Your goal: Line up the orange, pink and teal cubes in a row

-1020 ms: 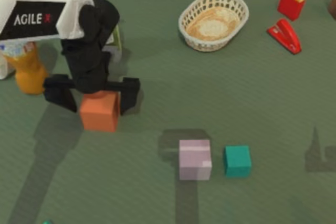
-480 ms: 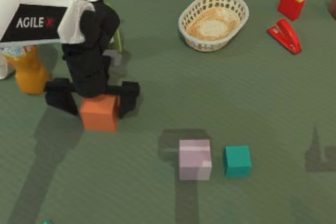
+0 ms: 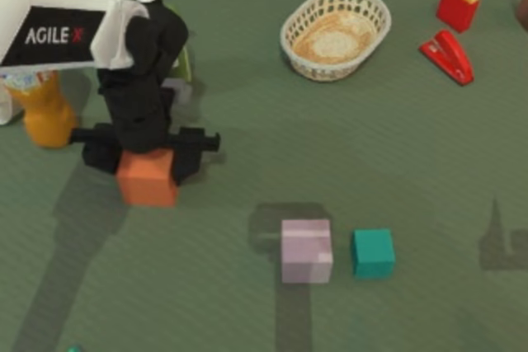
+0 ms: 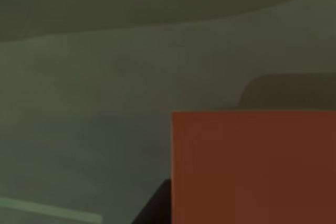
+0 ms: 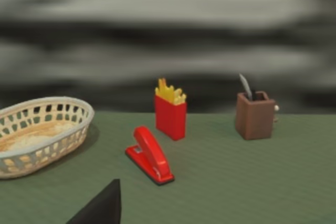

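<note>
Top view: left hand (image 3: 145, 151) newly closed on orange cube (image 3: 147, 177)

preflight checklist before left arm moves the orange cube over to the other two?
1. Left hand around the orange cube, one finger on each side: ok.
2. Grip firm enough to lift: cannot tell; top view shows the fingers drawn in against the cube, contact itself is hidden.
3. Pink cube and teal cube already side by side, small gap: ok.
4. Open table left of the pink cube for the orange one: ok.
5. Orange bottle stands close to the left arm: watch on lift, ok for now.
6. Right hand out of the top view, away from the row: ok.
</note>
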Motion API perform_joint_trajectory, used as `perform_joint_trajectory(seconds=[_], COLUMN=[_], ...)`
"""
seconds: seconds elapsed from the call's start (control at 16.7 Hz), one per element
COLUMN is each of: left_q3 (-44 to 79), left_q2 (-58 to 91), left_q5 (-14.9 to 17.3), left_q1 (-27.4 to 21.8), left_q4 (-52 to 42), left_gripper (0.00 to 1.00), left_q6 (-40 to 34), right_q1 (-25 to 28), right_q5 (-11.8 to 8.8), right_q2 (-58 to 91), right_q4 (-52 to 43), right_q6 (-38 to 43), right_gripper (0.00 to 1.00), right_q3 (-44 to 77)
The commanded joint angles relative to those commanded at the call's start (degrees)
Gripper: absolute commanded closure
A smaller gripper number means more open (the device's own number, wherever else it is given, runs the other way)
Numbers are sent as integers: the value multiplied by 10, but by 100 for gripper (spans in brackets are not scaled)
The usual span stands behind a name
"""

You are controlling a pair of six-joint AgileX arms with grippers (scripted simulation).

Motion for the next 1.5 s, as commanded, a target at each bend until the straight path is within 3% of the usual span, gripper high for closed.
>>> perform_joint_trajectory(seconds=[0.12,0.18,0.72,1.14,1.5], left_q3=[0,0,3,75,82], left_q2=[0,0,-8,-52,-59], left_q5=[0,0,-1,-2,-2], left_q1=[0,0,1,10,7], left_q4=[0,0,-5,-125,-137], left_gripper=[98,100,100,100,100], left_q6=[0,0,1,0,-1], right_q1=[0,0,0,0,0], right_q5=[0,0,0,0,0], right_q2=[0,0,0,0,0], right_q4=[0,0,0,0,0], right_q6=[0,0,0,0,0], right_gripper=[0,0,0,0,0], right_q3=[0,0,0,0,0])
